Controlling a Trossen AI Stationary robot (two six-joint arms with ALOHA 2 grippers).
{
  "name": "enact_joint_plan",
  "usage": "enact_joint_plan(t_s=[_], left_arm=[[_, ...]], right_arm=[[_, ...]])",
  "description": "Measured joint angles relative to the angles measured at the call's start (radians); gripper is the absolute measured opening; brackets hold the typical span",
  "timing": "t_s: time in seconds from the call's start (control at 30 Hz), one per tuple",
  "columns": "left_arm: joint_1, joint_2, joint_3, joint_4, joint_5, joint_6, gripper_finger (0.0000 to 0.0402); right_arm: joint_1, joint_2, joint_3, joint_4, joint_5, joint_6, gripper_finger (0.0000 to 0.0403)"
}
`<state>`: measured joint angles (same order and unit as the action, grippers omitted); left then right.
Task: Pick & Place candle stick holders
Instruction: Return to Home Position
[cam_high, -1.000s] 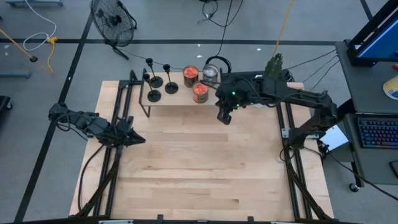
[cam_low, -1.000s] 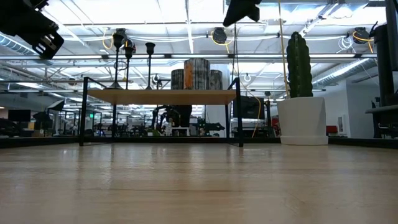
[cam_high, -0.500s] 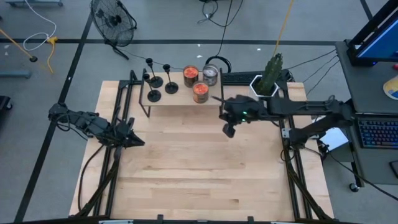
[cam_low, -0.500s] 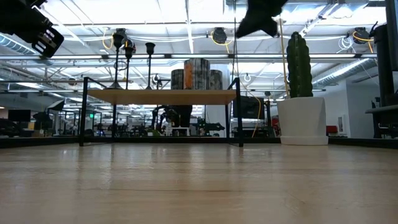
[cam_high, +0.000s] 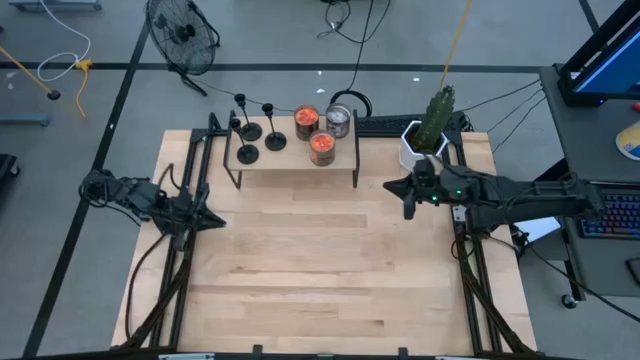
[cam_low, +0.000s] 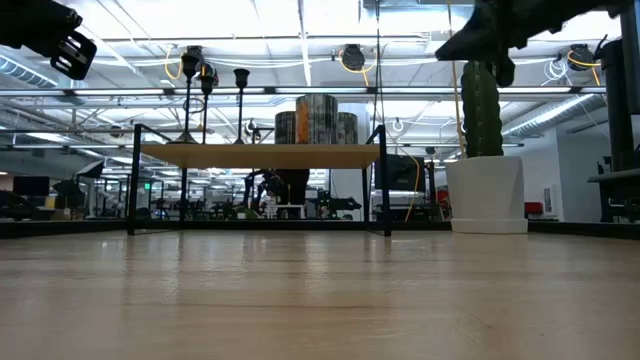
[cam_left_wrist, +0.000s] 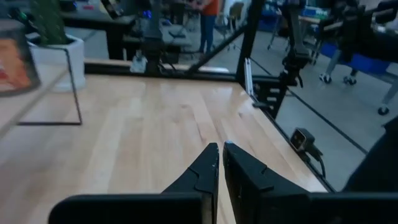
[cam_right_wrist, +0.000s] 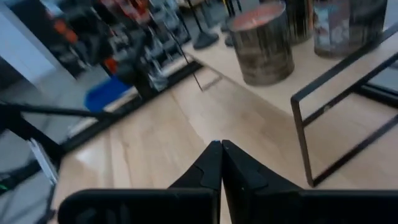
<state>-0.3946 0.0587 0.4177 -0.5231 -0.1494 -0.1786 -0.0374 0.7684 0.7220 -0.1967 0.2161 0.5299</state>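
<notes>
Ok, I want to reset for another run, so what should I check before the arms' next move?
1. Three black disc-based candle stick holders upright on the wooden shelf: ok.
2. Two orange-filled glass jars and the silvery glass jar on that shelf: ok.
3. The left gripper shut and empty: ok.
4. The right gripper shut, empty, apart from the shelf: ok.
5. Both arms fully at home: cannot tell.
</notes>
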Motion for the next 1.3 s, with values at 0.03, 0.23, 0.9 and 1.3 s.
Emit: enact_joint_plan(t_s=[0.03,0.23,0.9,1.3], left_arm=[[0.000,-0.015,0.000,-0.004,-0.008,0.005,0.0028],[0.000,-0.054,0.000,0.000,-0.017,0.046,0.0028],[0.000,-0.053,-0.152,0.286,-0.089,0.155,0.0028],[0.002,-0.054,-0.244,0.363,-0.123,0.166,0.0028]], right_arm=[[0.000,-0.031,-0.029,0.032,0.001,0.001,0.0000],[0.000,-0.174,-0.192,0.250,-0.002,-0.004,0.0000],[-0.001,-0.323,-0.572,0.503,0.068,0.188,0.0000],[-0.001,-0.441,-0.664,0.612,0.067,-0.004,0.0000]])
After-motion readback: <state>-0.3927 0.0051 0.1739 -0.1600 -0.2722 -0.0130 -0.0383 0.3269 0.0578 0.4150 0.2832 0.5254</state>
